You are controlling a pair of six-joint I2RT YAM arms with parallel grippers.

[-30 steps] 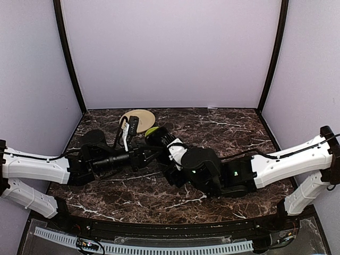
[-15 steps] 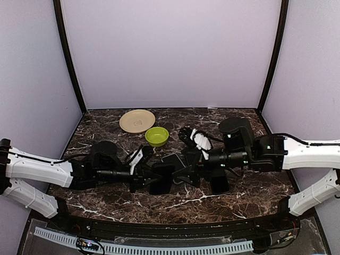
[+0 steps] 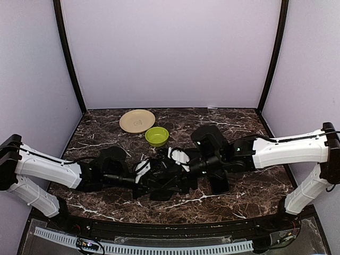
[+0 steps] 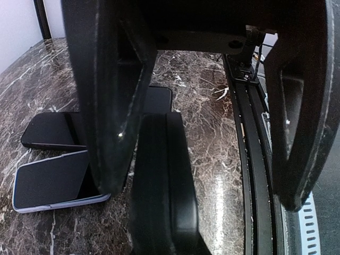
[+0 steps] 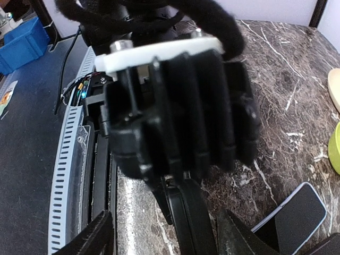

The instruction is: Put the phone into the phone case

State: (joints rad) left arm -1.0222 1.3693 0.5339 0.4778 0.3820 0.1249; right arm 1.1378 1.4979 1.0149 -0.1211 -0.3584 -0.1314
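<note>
My left gripper (image 3: 158, 178) and right gripper (image 3: 178, 169) meet tip to tip at the table's middle front. A black slab (image 4: 164, 180) stands on edge between the wide-open left fingers (image 4: 111, 106). It also shows in the right wrist view (image 5: 191, 223), between that gripper's spread fingertips (image 5: 98, 236). I cannot tell what holds it up. A dark-screened phone sits in the pale lavender phone case (image 4: 53, 187), flat on the table left of the left gripper (image 4: 201, 195). The case rim also shows beside the right gripper (image 5: 167, 234), at the right wrist view's lower right (image 5: 292, 212).
Two bare black phones (image 4: 53, 130) (image 4: 159, 98) lie past the case. Another lies right of the grippers (image 3: 220, 181). A green bowl (image 3: 156, 136) and a tan plate (image 3: 137, 120) stand behind. The slotted front rail (image 4: 249, 159) runs close by.
The left gripper came down from near the plate to the table's middle front. The right arm swung out and back. Both grippers now sit closer together than half a second ago.
</note>
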